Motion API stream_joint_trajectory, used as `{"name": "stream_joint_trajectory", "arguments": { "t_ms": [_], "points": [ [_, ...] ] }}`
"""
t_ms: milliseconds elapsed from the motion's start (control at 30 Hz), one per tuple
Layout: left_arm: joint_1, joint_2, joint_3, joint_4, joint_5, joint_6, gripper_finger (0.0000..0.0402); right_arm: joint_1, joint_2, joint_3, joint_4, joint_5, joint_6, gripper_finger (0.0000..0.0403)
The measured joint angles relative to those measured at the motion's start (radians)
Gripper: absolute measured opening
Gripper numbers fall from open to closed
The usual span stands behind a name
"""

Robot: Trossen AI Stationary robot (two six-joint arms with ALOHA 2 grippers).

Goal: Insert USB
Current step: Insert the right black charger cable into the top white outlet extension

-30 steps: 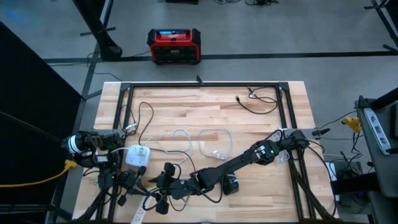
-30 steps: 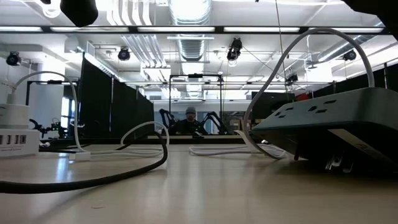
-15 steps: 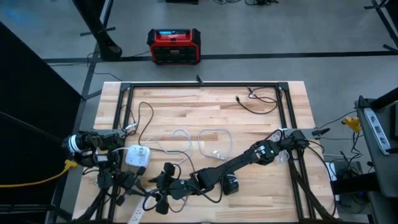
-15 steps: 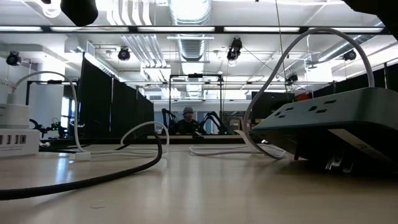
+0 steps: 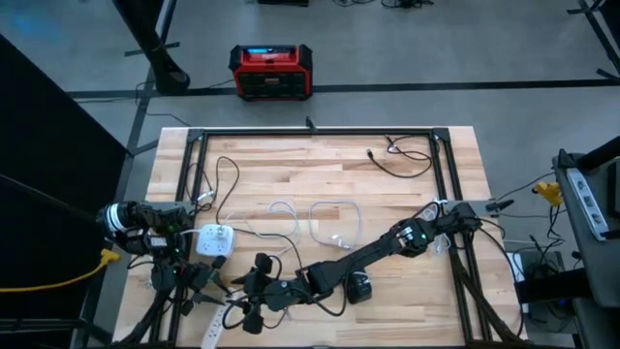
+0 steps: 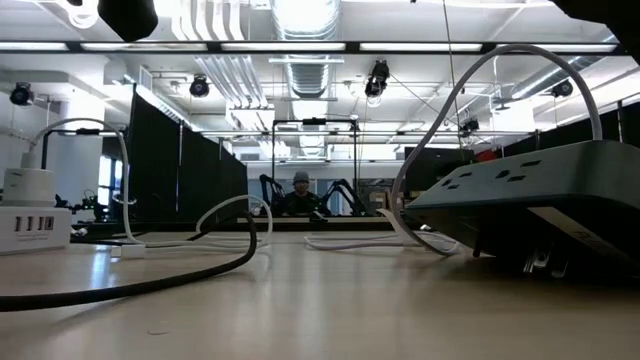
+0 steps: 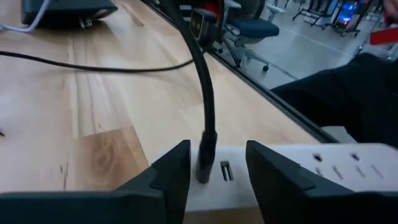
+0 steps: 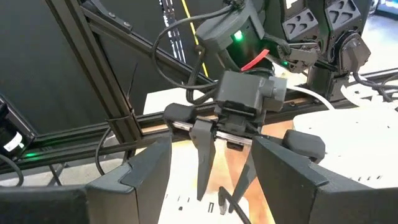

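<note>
- The left gripper [image 5: 197, 282] is at the table's [image 5: 407, 208] front left edge, over a white power strip [image 7: 323, 168].
- A black USB cable [image 7: 202, 106] stands plugged in the strip, between the spread fingers [image 7: 171, 177].
- The right gripper [image 5: 254, 291] lies just right of the left one, facing it.
- A white charger [image 5: 215, 240] sits behind both.
- A dark strip [image 6: 540, 200] lies near the front.

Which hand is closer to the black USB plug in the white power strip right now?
Left. The left hand straddles the black USB plug, fingers open on either side of it in the white power strip. The right hand waits just beyond, facing it.
</note>
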Motion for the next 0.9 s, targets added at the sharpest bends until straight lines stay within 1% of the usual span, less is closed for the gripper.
{"name": "stream_joint_trajectory", "arguments": {
  "t_ms": [133,233,367,500,733,900],
  "points": [
    [0.0,-0.053,-0.013,-0.006,-0.005,0.001,0.0154,0.0,0.0,0.0,0.0,0.0,-0.01,0.0208],
    [0.001,-0.098,-0.014,-0.047,-0.009,0.007,0.0153,0.0,0.0,0.0,0.0,0.0,-0.014,0.0208],
    [0.001,-0.164,-0.014,-0.074,-0.011,0.027,0.0142,0.0,0.0,0.0,-0.001,0.0,-0.016,0.0208],
    [0.001,-0.248,-0.014,-0.108,-0.011,0.066,0.0123,0.0,0.0,0.0,0.0,0.0,-0.023,0.0208],
    [0.014,-0.446,-0.013,-0.307,-0.012,0.084,0.009,0.0,0.0,0.0,0.0,0.0,-0.032,0.0208],
    [0.038,-0.616,-0.013,-0.415,-0.011,0.15,0.0076,-0.002,0.0,0.0,0.0,0.0,-0.033,0.0208]
  ]
}}
